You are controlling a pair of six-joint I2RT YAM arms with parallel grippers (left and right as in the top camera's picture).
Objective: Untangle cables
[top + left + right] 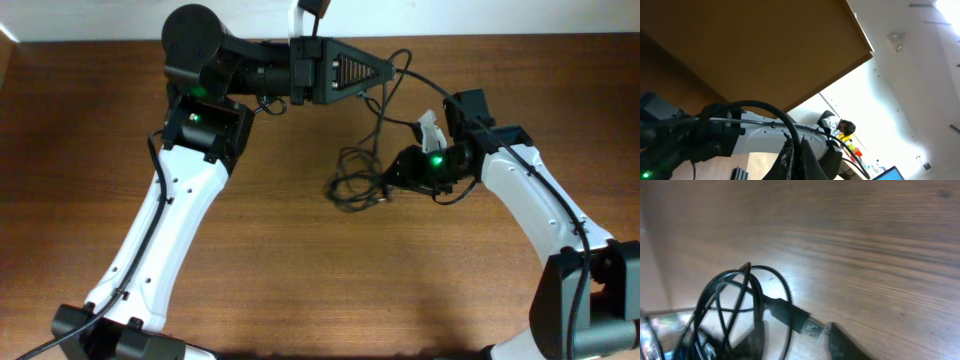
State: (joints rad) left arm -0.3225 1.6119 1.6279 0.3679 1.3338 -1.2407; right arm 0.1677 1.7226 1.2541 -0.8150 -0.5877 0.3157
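The cables (356,184) hang as a small black tangle above the wooden table, right of the middle. One strand (384,112) rises from the tangle to my left gripper (389,68), which is held high at the back and points right. In the left wrist view the left gripper (799,159) is shut on that black cable (771,109). My right gripper (397,176) sits low at the tangle's right side. In the right wrist view the right gripper (796,344) is open. Looped cables (735,297) and a silvery plug end (811,325) lie between its fingers.
The brown wooden table (300,280) fills the overhead view. The left arm (190,180) crosses its left half and the right arm (540,210) its right side. The table's far edge (500,35) runs just behind the left gripper.
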